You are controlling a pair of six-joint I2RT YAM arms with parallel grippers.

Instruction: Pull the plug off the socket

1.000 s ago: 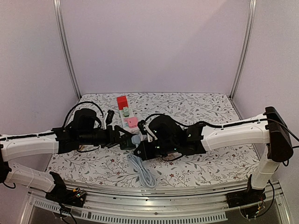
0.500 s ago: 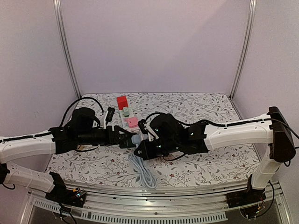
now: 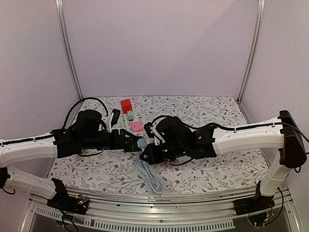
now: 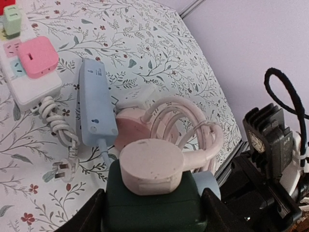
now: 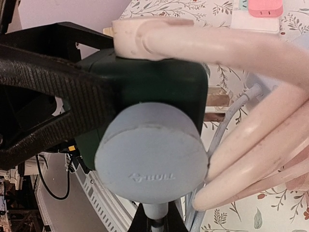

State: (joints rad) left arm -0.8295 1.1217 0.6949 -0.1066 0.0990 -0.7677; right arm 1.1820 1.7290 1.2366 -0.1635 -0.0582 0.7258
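Note:
My left gripper (image 4: 152, 215) is shut on a dark green socket cube (image 4: 149, 208), one finger on each side, held above the table. A cream-pink round plug (image 4: 150, 164) sits in the cube's top face, its thick cable looping away. A pale blue round plug (image 5: 149, 159) sits in another face of the cube (image 5: 159, 87). My right gripper (image 5: 154, 224) is shut on the blue plug's neck; only its dark fingertips show at the bottom edge. In the top view the two grippers (image 3: 131, 143) (image 3: 146, 153) meet at the blue plug (image 3: 141, 143).
A white power strip (image 4: 19, 84) with a pink adapter (image 4: 36, 55) and a green one (image 4: 12, 19) lies behind, with a red cube (image 3: 126, 105) at its far end. A pale blue power strip (image 4: 95, 104) and coiled cables (image 3: 149, 176) lie below the grippers.
Both grippers have stayed about where they were with the cube and plugs between them. Both plugs still sit in the cube.

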